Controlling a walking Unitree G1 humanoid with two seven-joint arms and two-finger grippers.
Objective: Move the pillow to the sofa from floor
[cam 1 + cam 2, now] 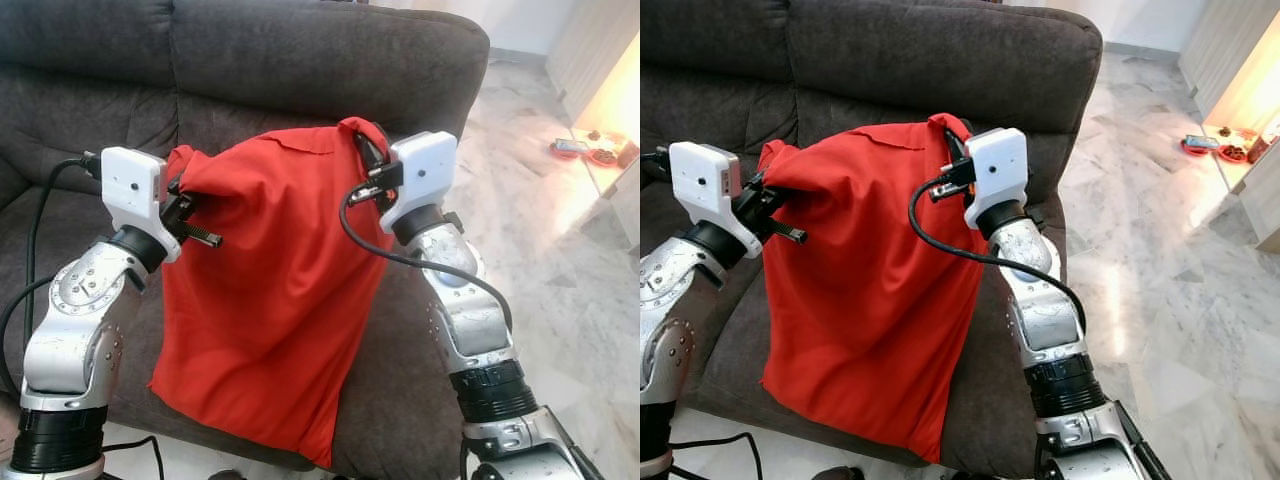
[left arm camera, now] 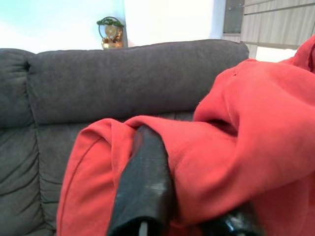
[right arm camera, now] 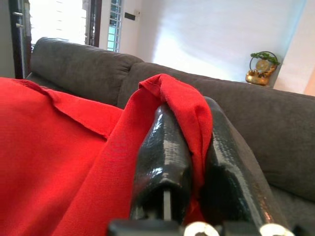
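Observation:
A red pillow [image 1: 270, 290] hangs in front of the dark grey sofa [image 1: 300, 60], held up by its two top corners, its lower end reaching the seat's front edge. My left gripper [image 1: 183, 192] is shut on the pillow's left corner; in the left wrist view red cloth [image 2: 206, 162] bunches between the black fingers [image 2: 145, 187]. My right gripper [image 1: 368, 150] is shut on the right corner, and the right wrist view has a fold of red cloth [image 3: 182, 105] pinched between its fingers [image 3: 162, 157].
The sofa backrest [image 1: 940, 50] rises behind the pillow. A pale marble floor [image 1: 560, 260] spreads to the right, with small red dishes [image 1: 585, 150] near a bright wall. A black cable [image 1: 30, 260] loops at my left arm. A small gold ornament [image 3: 262, 69] stands behind the sofa.

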